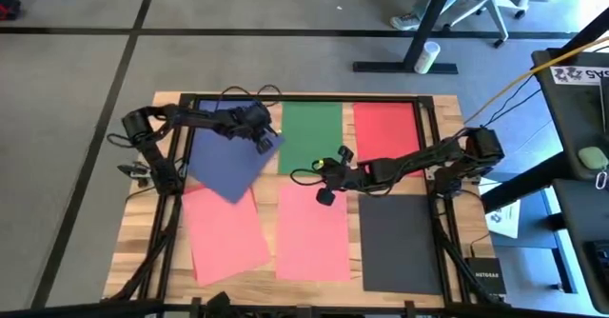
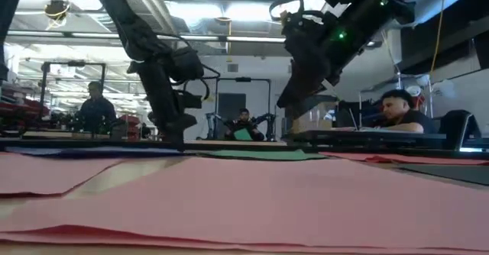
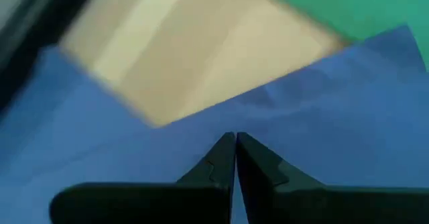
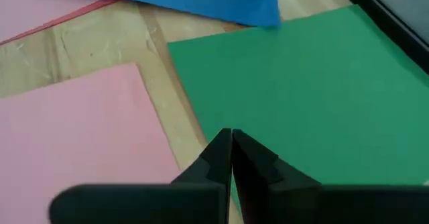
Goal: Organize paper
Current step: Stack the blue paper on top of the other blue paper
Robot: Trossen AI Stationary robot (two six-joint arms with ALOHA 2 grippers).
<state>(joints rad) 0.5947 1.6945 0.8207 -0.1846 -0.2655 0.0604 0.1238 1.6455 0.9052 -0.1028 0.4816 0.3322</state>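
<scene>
— What's the surface, seen from above?

— A pale wooden table [image 1: 143, 251] with visible grain, inside a dark metal frame [image 1: 304, 98], on a grey floor; six matte rectangular sheets lie flat on it. At the far row: the blue sheet [image 1: 224, 161], turned askew, the green sheet [image 1: 309, 128] and the red sheet [image 1: 385, 128]; at the near row two salmon pink sheets [image 1: 309, 232] and the dark grey sheet [image 1: 400, 242]. The left gripper [image 1: 264, 142] sits at the blue sheet's far corner; the right gripper [image 1: 328, 170] hangs at the green sheet's near edge.

— And from table height?

— Thin pink paper fills the foreground, edges slightly lifted; both dark arms come down from above; people sit in the room behind.

— The left wrist?

— Its black tapered fingers [image 3: 208, 170] are pressed together over smooth blue paper; bare wood and a green corner lie beyond.

— The right wrist?

— Its fingers [image 4: 211, 163] are likewise clenched, grasping nothing, above the green sheet's edge; pink paper beside, blue beyond.
</scene>
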